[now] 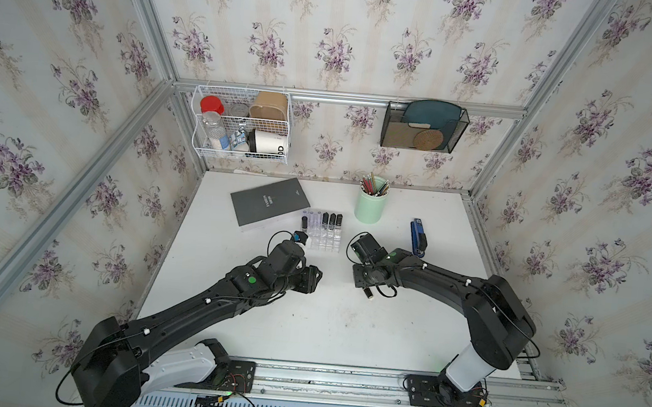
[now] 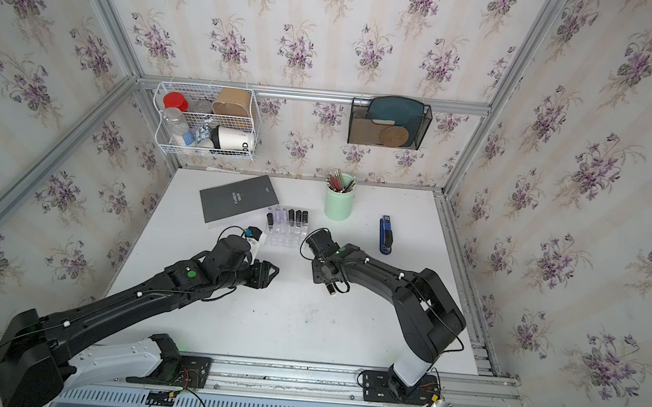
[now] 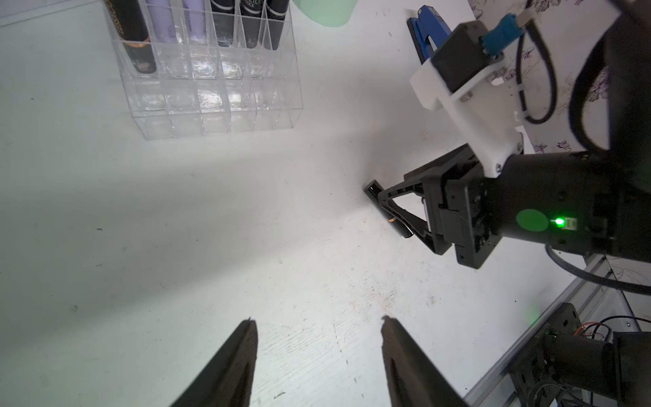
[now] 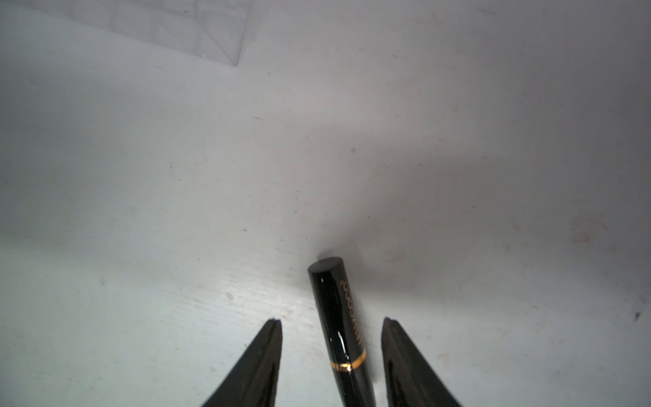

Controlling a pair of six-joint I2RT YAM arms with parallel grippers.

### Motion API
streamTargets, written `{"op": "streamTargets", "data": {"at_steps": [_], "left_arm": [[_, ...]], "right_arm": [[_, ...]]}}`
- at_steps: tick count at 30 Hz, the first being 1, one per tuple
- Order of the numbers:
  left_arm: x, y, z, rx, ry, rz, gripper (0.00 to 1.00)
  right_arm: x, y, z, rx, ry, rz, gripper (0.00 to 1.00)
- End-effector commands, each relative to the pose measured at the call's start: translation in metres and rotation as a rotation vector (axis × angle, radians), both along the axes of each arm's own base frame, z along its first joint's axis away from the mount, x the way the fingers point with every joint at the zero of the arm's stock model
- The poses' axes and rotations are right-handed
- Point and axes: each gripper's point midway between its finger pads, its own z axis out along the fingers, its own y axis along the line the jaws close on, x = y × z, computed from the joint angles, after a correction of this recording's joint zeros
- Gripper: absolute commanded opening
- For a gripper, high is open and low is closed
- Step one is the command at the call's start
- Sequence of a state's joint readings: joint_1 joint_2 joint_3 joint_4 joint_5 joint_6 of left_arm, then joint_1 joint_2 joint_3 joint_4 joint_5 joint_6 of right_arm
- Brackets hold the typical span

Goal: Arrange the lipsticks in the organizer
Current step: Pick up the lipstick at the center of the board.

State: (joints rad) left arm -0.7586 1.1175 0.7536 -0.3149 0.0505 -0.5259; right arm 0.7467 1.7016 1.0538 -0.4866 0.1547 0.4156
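Lipsticks (image 1: pixel 332 219) were nearly all put away, as far as the pictures showed. On the white table (image 1: pixel 303 333), the clear organizer (image 1: pixel 323 239) sat just below the middle of the frame in both top views. Its back row held pale lilac ones and three black ones standing upright, with a fourth black one a row nearer at the left end. The other cells looked empty. The left pincer (image 3: pixel 318 352) hung to the lower left of the organizer, its jaws spread with nothing between them. The right pincer (image 4: pixel 332 320), to the lower right of the organizer, was spread astride the last lipstick (image 4: pixel 340 327). This was a black one with a gold band, lying flat on the table, and neither finger seemed to touch it. By my reading only this one was left to do: pinch it, lift it, stand it upright and lower it into a free cell.
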Motion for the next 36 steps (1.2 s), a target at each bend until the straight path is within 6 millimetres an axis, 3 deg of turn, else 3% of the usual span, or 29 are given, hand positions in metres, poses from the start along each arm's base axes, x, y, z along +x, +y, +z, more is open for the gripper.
{"op": "streamTargets", "data": {"at_steps": [1, 8, 13, 15, 17, 20, 23, 25, 30, 34, 36], "left_arm": [[0.0, 0.005, -0.001, 0.005, -0.002, 0.028, 0.6], [-0.001, 0.005, -0.001, 0.001, 0.004, 0.027, 0.6], [-0.004, 0.008, 0.0, -0.002, 0.036, 0.036, 0.6], [-0.009, 0.011, 0.004, -0.055, 0.075, 0.003, 0.63], [-0.017, 0.01, 0.014, -0.193, 0.122, -0.055, 0.69], [-0.038, -0.008, 0.043, -0.426, 0.144, -0.196, 0.77], [-0.061, -0.025, 0.062, -0.614, 0.161, -0.333, 0.79], [-0.064, -0.027, 0.063, -0.652, 0.148, -0.346, 0.78], [-0.067, -0.03, 0.074, -0.701, 0.071, -0.386, 0.62], [-0.058, -0.025, 0.069, -0.669, 0.006, -0.33, 0.45], [-0.052, -0.023, 0.07, -0.664, -0.026, -0.306, 0.41]], "right_arm": [[0.002, 0.001, -0.008, -0.022, 0.014, 0.028, 0.49], [0.002, -0.004, -0.035, -0.074, 0.052, 0.034, 0.4], [0.0, 0.001, -0.038, -0.05, 0.064, 0.052, 0.22], [-0.002, 0.024, -0.019, 0.08, 0.049, 0.12, 0.18], [-0.006, 0.06, 0.019, 0.296, 0.0, 0.234, 0.16], [-0.029, 0.111, 0.102, 0.691, -0.085, 0.454, 0.18], [-0.051, 0.133, 0.165, 1.001, -0.128, 0.59, 0.2], [-0.056, 0.138, 0.182, 1.108, -0.108, 0.619, 0.2], [-0.058, 0.144, 0.209, 1.305, -0.086, 0.609, 0.2], [-0.063, 0.144, 0.224, 1.413, -0.058, 0.611, 0.2], [-0.066, 0.143, 0.227, 1.441, -0.042, 0.611, 0.2]]}}
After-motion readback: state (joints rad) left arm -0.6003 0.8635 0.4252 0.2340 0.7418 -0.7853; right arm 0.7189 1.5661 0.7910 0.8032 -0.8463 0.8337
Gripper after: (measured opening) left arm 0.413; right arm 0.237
